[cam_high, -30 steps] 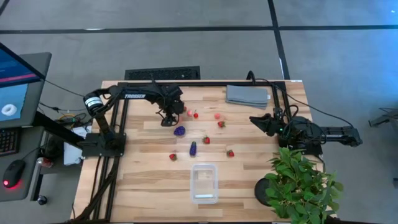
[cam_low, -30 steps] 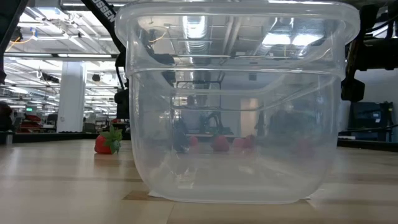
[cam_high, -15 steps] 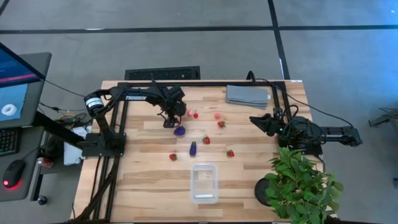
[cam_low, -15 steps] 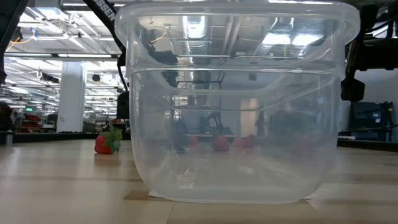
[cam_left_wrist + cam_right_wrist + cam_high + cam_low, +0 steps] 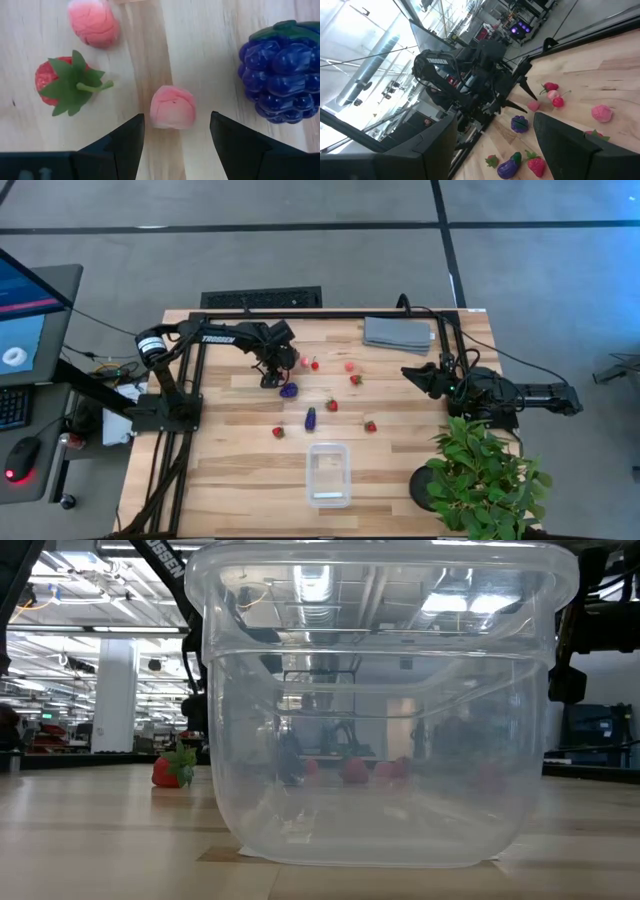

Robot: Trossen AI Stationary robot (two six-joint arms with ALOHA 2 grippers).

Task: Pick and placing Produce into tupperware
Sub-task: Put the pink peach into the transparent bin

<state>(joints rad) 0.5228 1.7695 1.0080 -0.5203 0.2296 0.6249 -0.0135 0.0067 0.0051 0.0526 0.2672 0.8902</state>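
A small pink fruit piece (image 5: 172,107) lies left of the table's centre, between the parted fingers of the left gripper (image 5: 175,145), ungripped; the tupperware (image 5: 328,474) stands well apart, near the front edge. An off-centre closure could squirt it toward the purple berry (image 5: 280,75). The right gripper (image 5: 418,374) waits open at the right.

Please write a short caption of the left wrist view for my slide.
Left tool open above a pink fruit on the table, with a strawberry and purple berry on either side.

Overhead, one camera looks straight down on my table (image 5: 240,480); another sits low against the tupperware (image 5: 380,700); my wrist cameras share the purple berry (image 5: 280,75).
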